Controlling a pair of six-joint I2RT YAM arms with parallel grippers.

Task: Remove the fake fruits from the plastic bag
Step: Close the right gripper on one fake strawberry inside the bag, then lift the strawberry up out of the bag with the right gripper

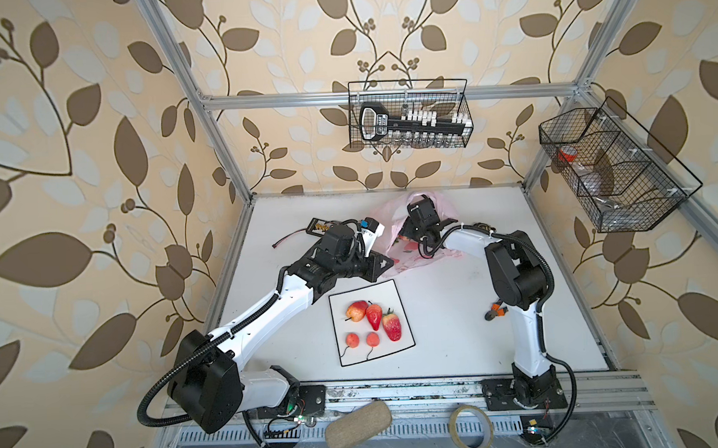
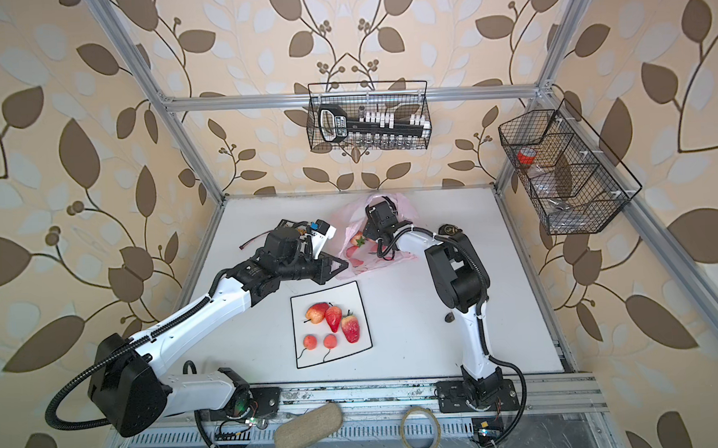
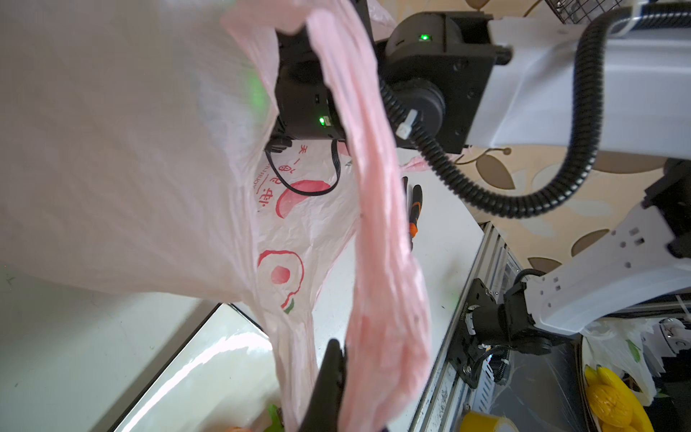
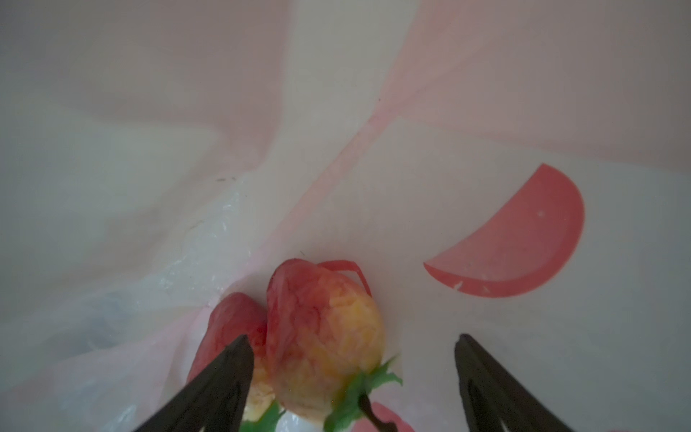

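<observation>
The pink plastic bag (image 1: 409,261) (image 2: 348,217) lies at the back middle of the table, its mouth held up. My left gripper (image 1: 386,265) (image 3: 331,368) is shut on the bag's edge beside the handle loop (image 3: 385,262). My right gripper (image 4: 351,340) is inside the bag, open, its fingers either side of a red-yellow strawberry (image 4: 321,329); a second strawberry (image 4: 232,321) lies against it. One strawberry (image 2: 357,240) shows through the bag in a top view. Several fake fruits (image 1: 374,316) (image 2: 333,317) lie on the white mat (image 1: 393,290).
Orange-handled pliers (image 1: 494,310) lie by the right arm's base link. A black device with a cable (image 1: 320,224) sits at the back left. Wire baskets (image 1: 408,114) (image 1: 613,168) hang on the frame. A tape roll (image 1: 472,432) and a woven case (image 1: 358,427) rest on the front rail.
</observation>
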